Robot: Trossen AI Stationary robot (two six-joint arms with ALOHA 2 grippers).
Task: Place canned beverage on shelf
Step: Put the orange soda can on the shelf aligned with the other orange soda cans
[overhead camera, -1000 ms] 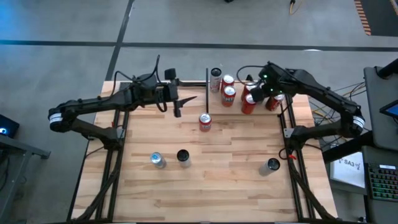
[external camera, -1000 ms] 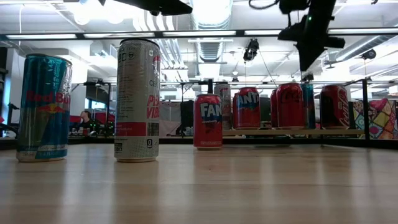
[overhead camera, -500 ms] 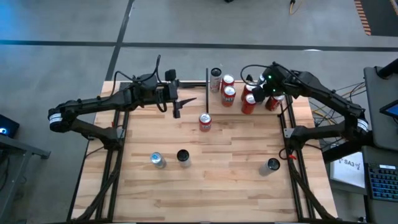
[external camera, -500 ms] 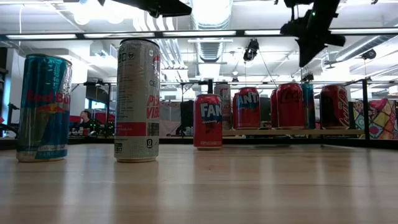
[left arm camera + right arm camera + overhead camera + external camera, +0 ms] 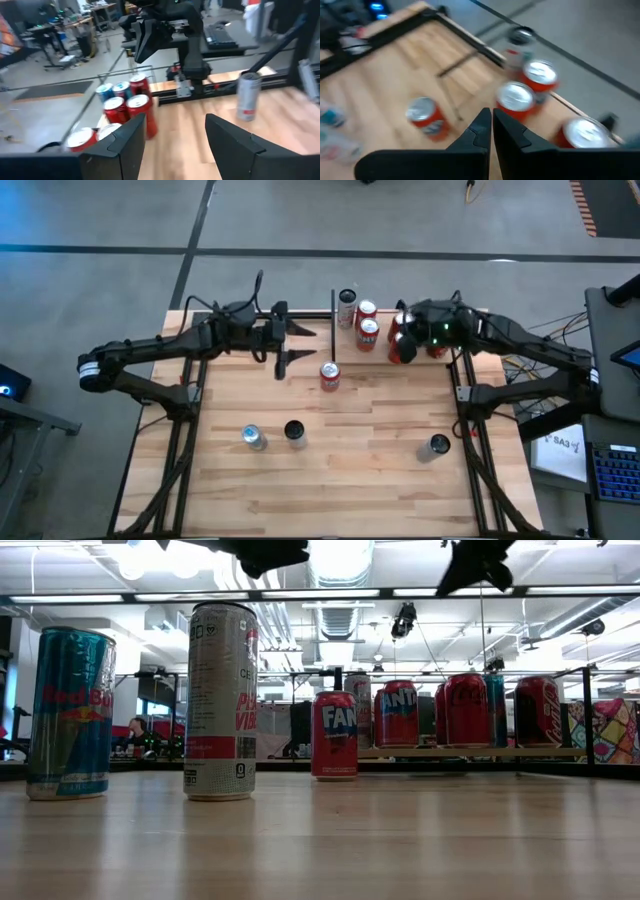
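Note:
The shelf (image 5: 382, 363) stands at the table's far right and bears several cans: a silver one (image 5: 346, 302) and red ones (image 5: 367, 332); the low view shows them in a row on its board (image 5: 470, 752). A red Fanta can (image 5: 329, 376) stands upright on the table just before the shelf's left post. My right gripper (image 5: 400, 332) is shut and empty, high above the shelf's cans (image 5: 516, 100). My left gripper (image 5: 291, 345) is open and empty, in the air left of the shelf, pointing toward it (image 5: 175, 145).
A Red Bull can (image 5: 253, 437), a tall grey can (image 5: 295, 432) and another can (image 5: 434, 446) stand on the near half of the table. Bare wood lies between them and around the Fanta can (image 5: 334, 735).
My right gripper has risen well above the shelf's cans and moved a little toward the table's left edge. The cans have stayed in place.

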